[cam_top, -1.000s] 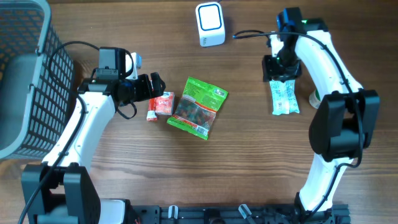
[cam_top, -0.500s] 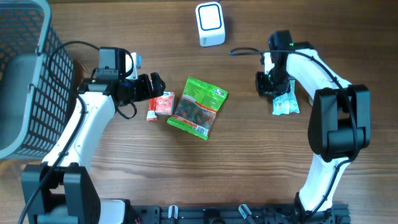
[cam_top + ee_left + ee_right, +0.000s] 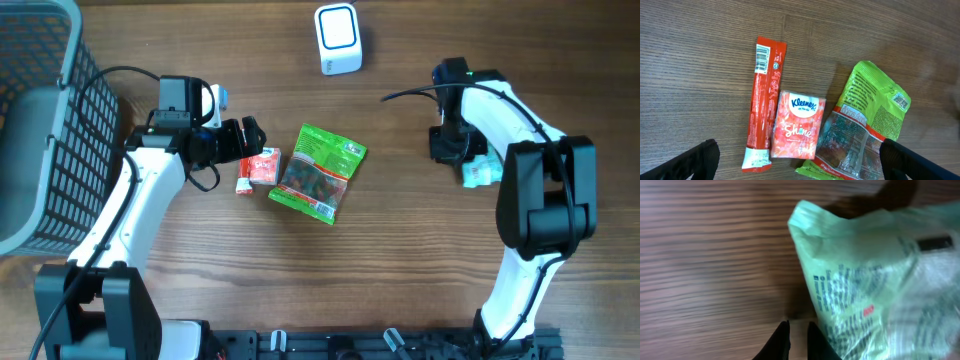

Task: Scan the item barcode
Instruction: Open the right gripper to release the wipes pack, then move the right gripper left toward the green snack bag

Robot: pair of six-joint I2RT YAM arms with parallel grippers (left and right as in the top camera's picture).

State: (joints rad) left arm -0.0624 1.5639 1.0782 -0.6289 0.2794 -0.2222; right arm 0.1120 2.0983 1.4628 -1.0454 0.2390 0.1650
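The left end effector (image 3: 250,140) has not moved. It hangs wide open and holds nothing, just over the long red snack stick (image 3: 764,95) and the small orange tissue pack (image 3: 797,125).

The right end effector (image 3: 797,335) has moved. A second ago it sat above the pale green plastic packet (image 3: 865,270), which lay flat. Now its two fingers are almost together at the packet's edge. The packet has slid toward the right arm and looks bunched up. The wrist view is blurry, but I think the fingers are beside the packet, with nothing between them.

So the pick-up is not done yet. The packet is still far from the small white scanner box (image 3: 338,38) with its blue face, so no scan has happened yet.

The brown wooden tabletop (image 3: 400,250) holds these things:
- A dark wire basket (image 3: 40,130) is on the far left.
- Next come the red stick and the tissue pack, side by side.
- A bright green snack bag (image 3: 865,125) touches the tissue pack.
- The scanner sits at the top middle.
- The packet is on the right.

Nothing of the room shows past the tabletop.
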